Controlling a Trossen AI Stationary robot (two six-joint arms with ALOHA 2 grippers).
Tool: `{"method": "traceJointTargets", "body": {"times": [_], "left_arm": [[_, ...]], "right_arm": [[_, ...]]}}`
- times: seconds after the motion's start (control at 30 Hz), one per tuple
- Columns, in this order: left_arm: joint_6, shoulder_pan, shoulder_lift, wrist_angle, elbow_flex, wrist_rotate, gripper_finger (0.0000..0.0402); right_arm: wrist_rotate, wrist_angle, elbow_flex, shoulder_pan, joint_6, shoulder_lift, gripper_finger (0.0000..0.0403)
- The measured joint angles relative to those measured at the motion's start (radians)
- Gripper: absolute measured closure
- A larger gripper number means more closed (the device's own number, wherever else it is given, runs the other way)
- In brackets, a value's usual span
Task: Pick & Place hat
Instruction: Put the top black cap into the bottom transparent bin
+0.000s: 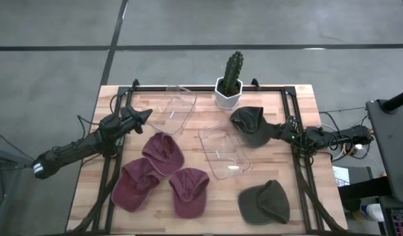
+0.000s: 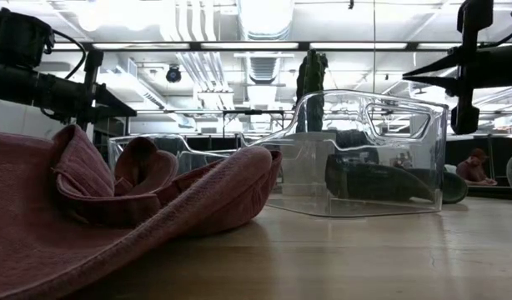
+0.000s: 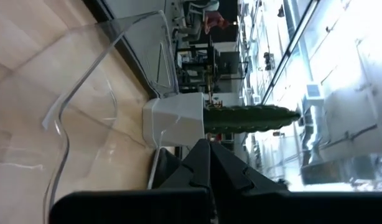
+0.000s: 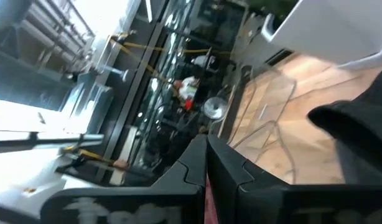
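Observation:
Three maroon hats [image 1: 163, 152] [image 1: 134, 183] [image 1: 188, 190] lie on the wooden table's near left. One dark green hat [image 1: 249, 124] lies at the far right, next to the cactus pot. It also shows in the right wrist view [image 4: 349, 124]. Another dark green hat [image 1: 266, 202] lies near the front right. My right gripper [image 1: 275, 131] is shut and empty, raised above the table just right of the far green hat. It also shows in the low view [image 2: 406, 77]. My left gripper [image 1: 148, 117] is shut and empty, raised at the far left.
Two clear plastic bins stand on the table, one at the far middle [image 1: 178, 108] and one in the centre [image 1: 222, 152]. A cactus in a white pot [image 1: 229, 85] stands at the far edge. A black frame [image 1: 296, 157] runs along the table's sides.

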Motion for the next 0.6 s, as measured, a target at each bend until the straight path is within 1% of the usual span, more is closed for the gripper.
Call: {"method": "traceJointTargets", "body": {"times": [0.2,0.6], "left_arm": [[0.11,0.0,0.0,0.0,0.0,0.007,0.0399],[0.104,0.0,0.0,0.0,0.0,0.011,0.0399]], "right_arm": [[0.024,-0.032,0.0,0.0,0.007,0.024,0.0394],[0.025,-0.037,0.0,0.001,0.067,0.111,0.0394]]}}
